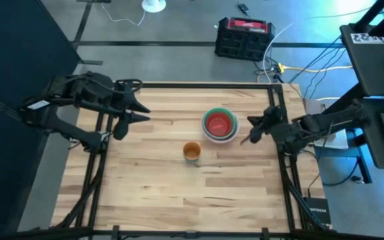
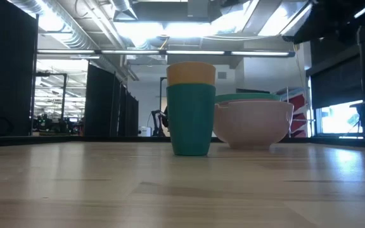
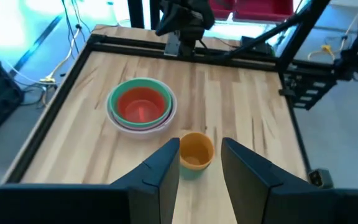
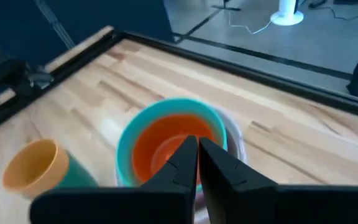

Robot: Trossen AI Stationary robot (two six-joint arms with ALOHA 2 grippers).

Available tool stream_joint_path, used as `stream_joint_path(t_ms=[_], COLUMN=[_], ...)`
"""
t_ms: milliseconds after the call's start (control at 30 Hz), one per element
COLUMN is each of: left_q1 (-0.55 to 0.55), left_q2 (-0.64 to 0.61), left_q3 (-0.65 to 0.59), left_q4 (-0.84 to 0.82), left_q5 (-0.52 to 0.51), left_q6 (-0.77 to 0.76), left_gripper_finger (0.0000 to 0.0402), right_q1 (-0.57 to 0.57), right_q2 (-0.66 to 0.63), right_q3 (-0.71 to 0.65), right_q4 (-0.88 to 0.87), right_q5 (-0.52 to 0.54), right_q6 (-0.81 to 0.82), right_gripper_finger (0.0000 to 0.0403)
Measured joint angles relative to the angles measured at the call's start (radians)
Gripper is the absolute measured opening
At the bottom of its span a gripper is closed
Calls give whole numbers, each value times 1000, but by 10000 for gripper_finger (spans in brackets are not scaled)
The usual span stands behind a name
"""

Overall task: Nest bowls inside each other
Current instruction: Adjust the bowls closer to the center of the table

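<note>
One camera looks straight down on my surface [image 1: 152, 173]; another sits level at its edge; both wrists face the bowls [image 3: 142, 107].

Closed right tool [image 4: 197, 148] above nested bowls [image 4: 173, 140], beside stacked cups [image 4: 39, 167].

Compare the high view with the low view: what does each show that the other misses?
Only the high view shows both arms: the left claw open at the table's left edge, the right claw shut beside the nested bowls, holding nothing, plus the red bowl innermost. Only the low view shows the cup stack's makeup, an orange cup inside a teal cup, and the pale outer bowl's side. Both show the bowl stack, cups and wooden table.
</note>
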Motion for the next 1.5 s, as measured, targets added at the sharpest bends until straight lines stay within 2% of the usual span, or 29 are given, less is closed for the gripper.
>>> stream_joint_path(t_ms=[167, 767, 1100, 1500], left_q1=[0, 124, 189, 203], left_q2=[-17, -18, -12, 5], left_q3=[0, 0, 0, 0], left_q4=[-11, -58, -45, -2], left_q5=[1, 63, 71, 69], left_q6=[53, 144, 125, 109], left_gripper_finger=[102, 102, 102, 102], right_q1=[-201, -906, -1134, -1230], right_q2=[-25, 89, 320, 486], right_q3=[-75, -124, -124, -124], right_q4=[248, 459, 625, 658], right_q5=[-136, -879, -1221, -1373], right_q6=[-180, -464, -564, -583], right_gripper_finger=[0, 0, 0, 0])
